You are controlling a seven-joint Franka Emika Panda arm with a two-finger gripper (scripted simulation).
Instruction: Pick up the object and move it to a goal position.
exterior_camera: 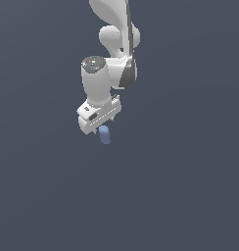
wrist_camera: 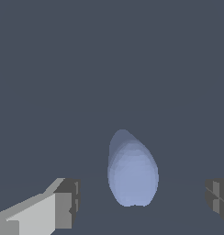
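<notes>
Gripper (wrist_camera: 140,206) open wide, holding nothing. Fingers (wrist_camera: 63,209) spread well apart in wrist view, capsule between them, clear gaps both sides, no contact on either pad.

White arm (exterior_camera: 111,49) came in from the top of the exterior view, wrist bent down, hand pointed at the plain dark surface (exterior_camera: 190,196).

Blue capsule (exterior_camera: 105,134) sat just below the hand in the exterior view, poking out past its lower edge toward that view's right. Looked to be lying on the surface, long axis running roughly away from the wrist camera, but lying versus tilted could not be settled from these renders. No goal marker seen in either view.

Judged step: final descent and close, pre-grasp. Lift and transfer not yet done.

To do it well:
- Capsule appeared nearer one finger than the other in wrist view; should centre laterally before closing, else first pad to touch would shove it.
- Rounded, smooth, narrow: should close across the straight mid-section, not the domed ends, or it could squirt out.
- Should go low enough that pads bracket the widest part; height above surface not readable here.
- Should close slowly, confirm grip, then lift straight up before any sideways move.
</notes>
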